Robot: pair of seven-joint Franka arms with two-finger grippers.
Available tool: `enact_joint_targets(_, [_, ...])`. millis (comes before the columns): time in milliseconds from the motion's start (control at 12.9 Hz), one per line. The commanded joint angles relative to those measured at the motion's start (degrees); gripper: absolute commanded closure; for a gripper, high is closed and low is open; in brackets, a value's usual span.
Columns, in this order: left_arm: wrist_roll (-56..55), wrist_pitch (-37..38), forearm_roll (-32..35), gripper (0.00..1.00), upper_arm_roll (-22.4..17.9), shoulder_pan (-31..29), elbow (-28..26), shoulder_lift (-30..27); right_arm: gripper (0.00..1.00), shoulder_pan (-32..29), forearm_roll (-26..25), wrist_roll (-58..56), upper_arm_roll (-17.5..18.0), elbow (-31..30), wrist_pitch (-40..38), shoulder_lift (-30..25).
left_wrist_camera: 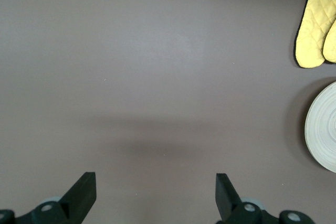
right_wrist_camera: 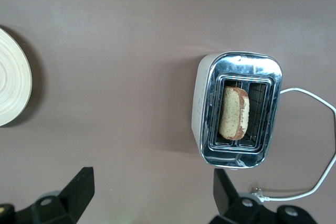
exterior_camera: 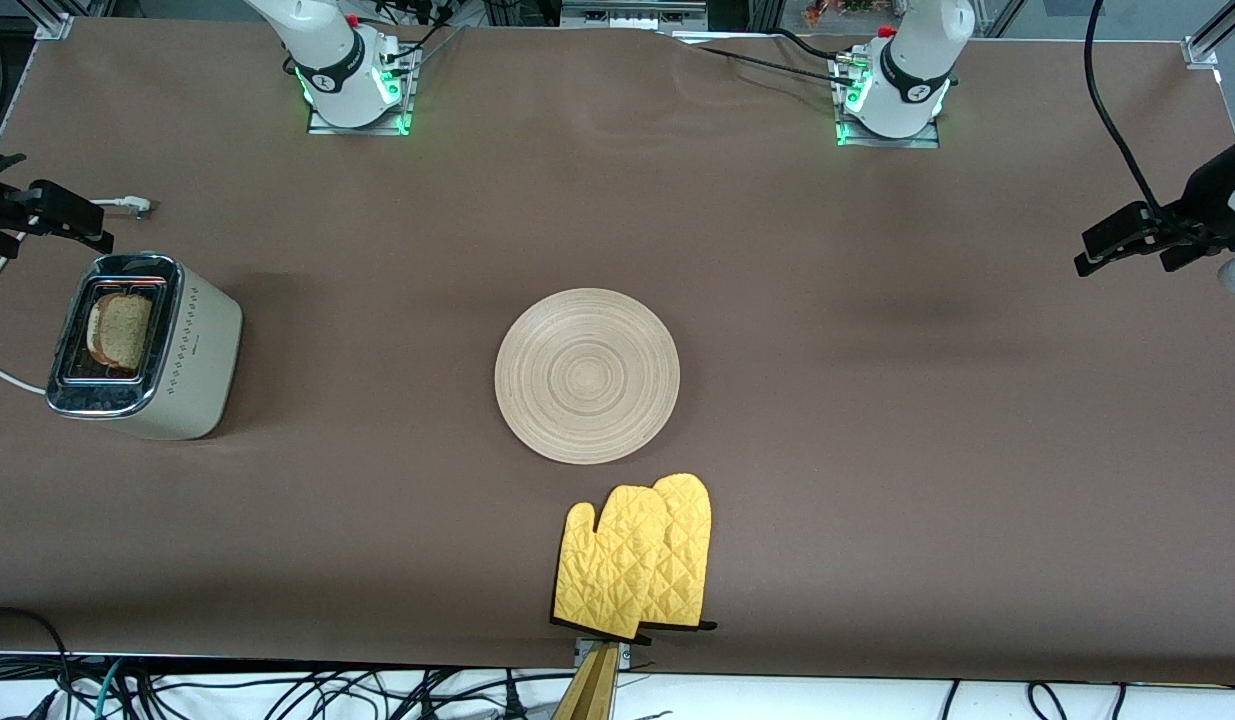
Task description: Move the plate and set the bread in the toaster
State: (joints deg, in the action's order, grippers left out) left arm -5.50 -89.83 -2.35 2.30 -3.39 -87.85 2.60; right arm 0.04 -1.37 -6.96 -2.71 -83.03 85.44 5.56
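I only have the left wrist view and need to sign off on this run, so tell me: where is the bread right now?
Observer: The bread sits inside the toaster, in one of its two slots; the other slot looks empty.
Operator: Where is that toaster? I see only a plate edge and yellow mitts.
Observer: It stands toward the right arm's end of the table, apart from the plate, its white cord trailing on the table.
Operator: Is the right gripper holding anything?
Observer: No. The right gripper hangs open and empty in the air beside the toaster.
Operator: And the plate?
Observer: Bare, with the oven mitts nearer the front camera than it.
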Motion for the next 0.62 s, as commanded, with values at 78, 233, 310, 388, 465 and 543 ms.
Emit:
enact_joint_targets(78, [0.05, 0.54, -0.02, 0.00, 0.42, -0.21, 1.45, 1.61, 0.00, -0.92, -0.56, 1.24, 0.86, -0.47, 0.34, 0.42])
enact_joint_targets(233, [-0.04, 0.89, -0.02, 0.00, 0.68, -0.04, 1.37, 2.41, 0.00, -0.83, -0.47, 1.24, 1.04, -0.47, 0.26, 0.42])
enact_joint_targets(310, [0.05, 0.89, -0.02, 0.00, 0.68, -0.13, 1.37, 2.41, 0.00, -0.83, -0.47, 1.24, 1.04, -0.47, 0.26, 0.42])
enact_joint_targets(388, [0.05, 0.89, -0.02, 0.00, 0.60, -0.13, 1.37, 2.50, 0.00, -0.83, -0.38, 1.24, 1.04, -0.38, 0.26, 0.42])
enact_joint_targets(465, [0.14, 0.89, -0.02, 0.00, 0.60, -0.13, 1.37, 2.50, 0.00, -0.83, -0.30, 1.24, 1.04, -0.38, 0.26, 0.50])
enact_joint_targets(543, [0.14, 0.89, -0.02, 0.00, 0.51, -0.21, 1.37, 2.50, 0.00, -0.74, -0.30, 1.24, 1.04, -0.29, 0.26, 0.50])
